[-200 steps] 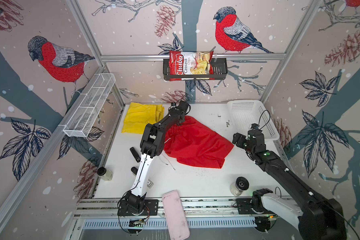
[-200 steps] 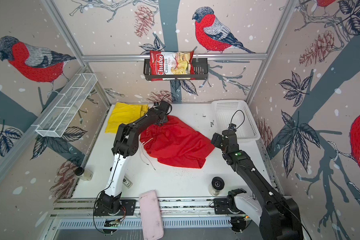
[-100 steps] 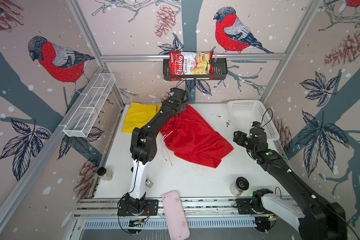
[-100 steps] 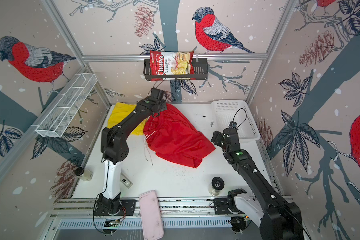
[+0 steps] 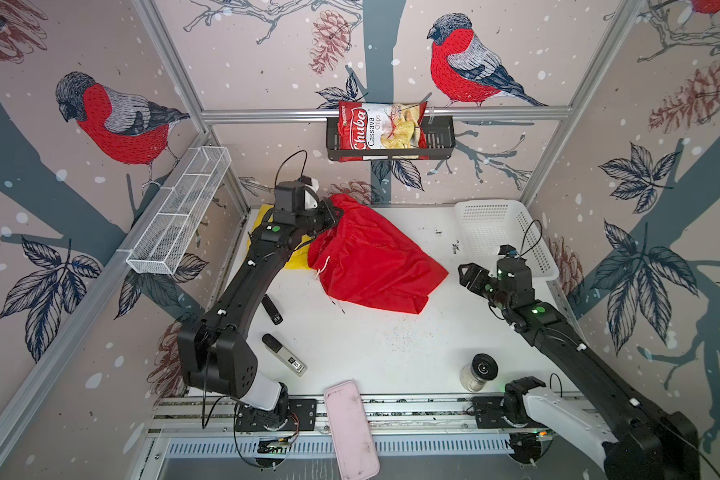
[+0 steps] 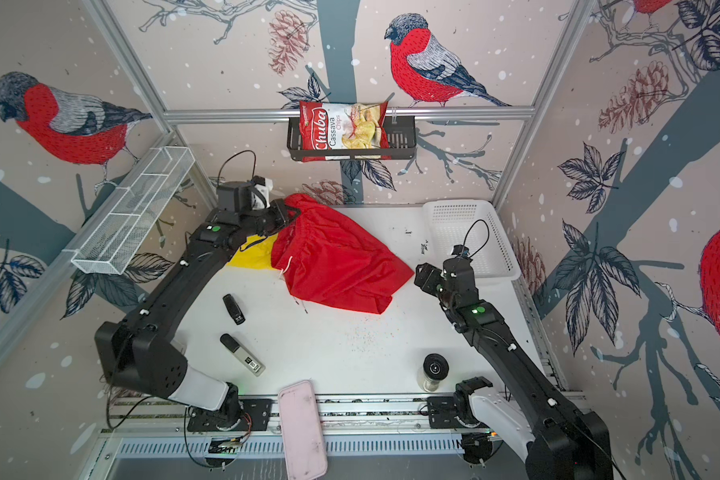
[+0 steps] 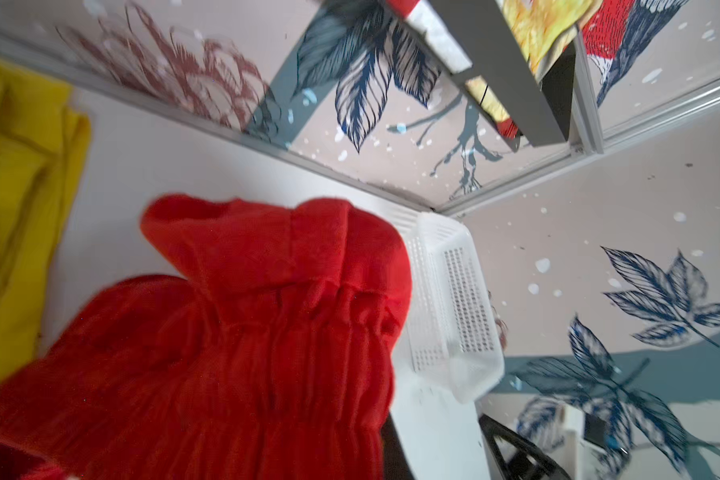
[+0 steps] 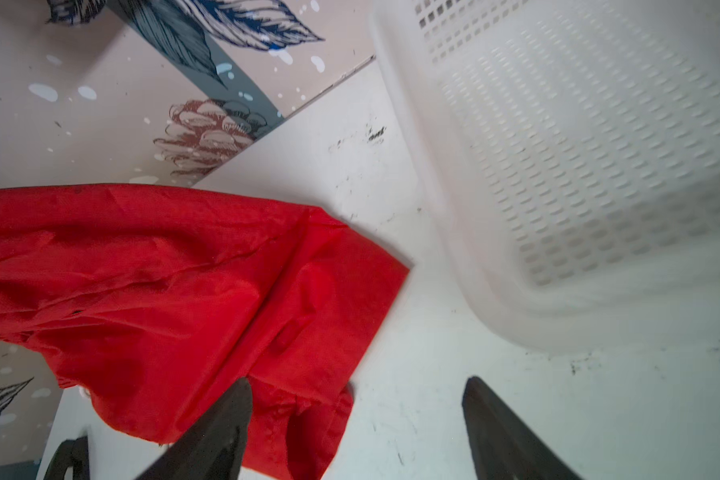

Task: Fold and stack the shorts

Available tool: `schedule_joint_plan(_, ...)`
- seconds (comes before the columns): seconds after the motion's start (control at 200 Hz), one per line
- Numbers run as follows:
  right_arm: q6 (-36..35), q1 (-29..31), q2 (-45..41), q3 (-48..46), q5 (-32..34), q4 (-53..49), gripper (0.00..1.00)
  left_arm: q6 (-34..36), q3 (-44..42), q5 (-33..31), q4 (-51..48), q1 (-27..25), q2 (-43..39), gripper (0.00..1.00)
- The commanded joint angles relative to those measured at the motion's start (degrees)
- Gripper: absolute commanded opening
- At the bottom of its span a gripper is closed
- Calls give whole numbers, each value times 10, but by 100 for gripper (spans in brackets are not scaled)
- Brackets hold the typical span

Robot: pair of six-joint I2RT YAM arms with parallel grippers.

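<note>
The red shorts (image 5: 371,266) (image 6: 333,266) hang by their gathered waistband from my left gripper (image 5: 329,214) (image 6: 285,214). That gripper is shut on the band, raised near the back wall. Their lower part trails across the table. In the left wrist view the red fabric (image 7: 246,332) hides the jaws. The yellow shorts (image 5: 296,259) (image 7: 17,208) lie folded at the back left, partly under the arm and the red cloth. My right gripper (image 5: 466,276) (image 8: 358,386) stands open well above the table, beside the free corner of the red shorts (image 8: 163,270), holding nothing.
A white perforated basket (image 5: 499,232) (image 8: 558,166) sits at the back right. A chips bag (image 5: 381,131) rests in a black wall rack, and a wire shelf (image 5: 179,212) hangs on the left wall. A black marker (image 5: 272,309), a grey device (image 5: 285,355), a jar (image 5: 481,372) and a pink case (image 5: 350,428) lie near the front.
My left gripper has shut on the red waistband and lifted it up and back toward the wall, pulling the cloth leftward over the yellow shorts. The right arm has hardly moved.
</note>
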Motion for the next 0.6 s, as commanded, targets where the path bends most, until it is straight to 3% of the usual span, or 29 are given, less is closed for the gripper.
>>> schedule_joint_plan(0.0, 30, 26, 2, -7, 24, -1, 81, 0, -44, 101, 56, 25, -33, 0)
schedule_joint_plan(0.14, 35, 53, 20, 0, 44, 1, 81, 49, -49, 140, 18, 30, -46, 0)
schedule_joint_plan(0.305, 41, 77, 59, 33, 38, 22, 82, 37, -38, 213, 29, 30, -40, 0)
schedule_joint_plan(0.415, 16, 145, 87, 71, 84, 57, 86, -6, -47, 258, 86, 30, -39, 0)
schedule_joint_plan(0.595, -110, 300, 167, 149, 191, 136, 100, -9, -35, 262, 81, 30, -36, 0)
